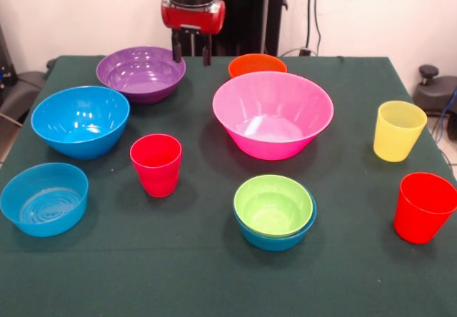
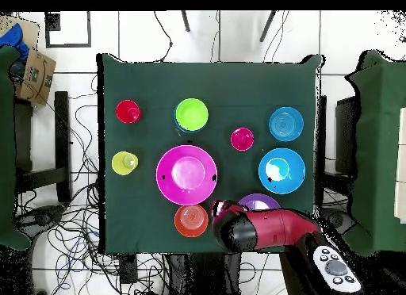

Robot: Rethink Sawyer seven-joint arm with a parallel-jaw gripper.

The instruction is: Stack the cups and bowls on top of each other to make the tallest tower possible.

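Basically no tower yet: glossy plastic bowls and cups sit spread apart on the green table point(image 1: 214, 288), only the small lime green bowl point(image 1: 273, 204) nested in a blue bowl point(image 1: 278, 238). The hand point(image 1: 191, 51) hangs open and empty, between the purple bowl point(image 1: 141, 73) and the small orange bowl point(image 1: 257, 65).

Worktop point(image 1: 214, 274) wearing matt dark green cloth, faintly fuzzy, nothing reflecting. Purple bowl point(image 1: 141, 73) beside claw point(image 1: 191, 51) showing glossy plastic, highlights glinting inside. Pink bowl point(image 1: 273, 114) near claw shining likewise, smooth. Large blue bowl point(image 1: 80, 121) gleaming; shallower blue bowl point(image 1: 44, 198) looking translucent, ridged rings in floor. Lime green bowl point(image 1: 273, 204) looking satin-smooth. Yellow cup point(image 1: 398, 130) and red cups point(image 1: 156, 164) looking smooth, semi-glossy plastic. Arm's red shell point(image 1: 193, 13) shining glossy.
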